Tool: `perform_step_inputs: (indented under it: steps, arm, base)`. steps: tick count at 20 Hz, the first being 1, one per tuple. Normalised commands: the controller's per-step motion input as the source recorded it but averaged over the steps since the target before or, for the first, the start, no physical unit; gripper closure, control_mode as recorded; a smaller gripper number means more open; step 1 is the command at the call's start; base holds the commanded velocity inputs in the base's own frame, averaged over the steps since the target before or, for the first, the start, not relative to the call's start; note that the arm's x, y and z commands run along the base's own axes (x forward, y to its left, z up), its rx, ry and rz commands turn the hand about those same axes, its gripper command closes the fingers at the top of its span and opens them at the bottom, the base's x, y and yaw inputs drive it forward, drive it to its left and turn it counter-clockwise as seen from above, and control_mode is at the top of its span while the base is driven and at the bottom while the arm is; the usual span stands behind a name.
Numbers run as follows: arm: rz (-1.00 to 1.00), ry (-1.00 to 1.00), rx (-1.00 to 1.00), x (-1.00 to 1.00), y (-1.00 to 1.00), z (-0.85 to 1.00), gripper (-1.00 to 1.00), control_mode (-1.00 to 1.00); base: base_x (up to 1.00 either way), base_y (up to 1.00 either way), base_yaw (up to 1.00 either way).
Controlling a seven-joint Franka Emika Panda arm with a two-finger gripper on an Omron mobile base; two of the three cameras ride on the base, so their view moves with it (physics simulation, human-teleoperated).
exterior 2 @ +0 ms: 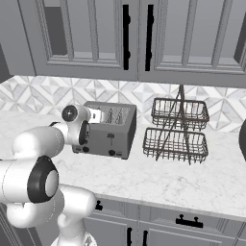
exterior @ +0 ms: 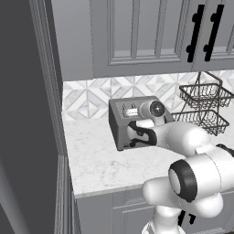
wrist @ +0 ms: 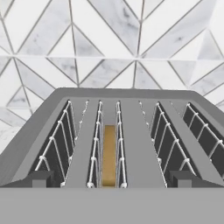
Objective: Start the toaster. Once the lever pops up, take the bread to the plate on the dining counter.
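The grey toaster (exterior: 119, 130) (exterior 2: 115, 132) stands on the marble worktop against the patterned backsplash. One black lever (exterior 2: 110, 138) shows on its front face; my arm covers the other one. My gripper (exterior: 131, 111) (exterior 2: 98, 115) hovers just over the toaster's top, open. In the hand view its fingertips (wrist: 41, 178) stand wide apart, with nothing between them, over the slots of the toaster (wrist: 135, 144). The golden-brown bread (wrist: 109, 153) sits down in the second slot from the left, straight ahead of the gripper (wrist: 111, 181). The plate and the dining counter are out of view.
A two-tier wire basket rack (exterior: 203, 107) (exterior 2: 178, 129) stands on the worktop (exterior 2: 158, 178) right of the toaster. Grey wall cabinets (exterior 2: 134, 38) hang above. A tall dark panel (exterior: 27, 114) bounds the worktop on the left.
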Motion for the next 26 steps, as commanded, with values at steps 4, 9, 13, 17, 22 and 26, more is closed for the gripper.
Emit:
perform_step_inputs:
  steps: [4,9,13,17,22,26]
  arm:
    - [0.0,0.0,0.0,0.03,0.0,-0.12,-1.0,-1.0]
    - [0.0,0.01,-0.01,0.06,0.0,-0.06,-1.0,-1.0]
    - [0.0,0.0,0.0,0.02,0.01,0.0,-1.0,-1.0]
    - [0.0,0.0,0.0,0.0,0.07,0.0,-1.0,-1.0]
    - [0.0,0.01,0.0,0.0,0.0,0.0,-1.0,-1.0]
    - [0.0,0.0,0.0,0.0,0.0,0.0,-1.0,-1.0]
  base:
    - [0.0,0.0,0.0]
    - [0.0,0.0,0.0]
    - [0.0,0.0,0.0]
    - [0.0,0.0,0.0]
    - [0.0,0.0,0.0]
    - [0.0,0.0,0.0]
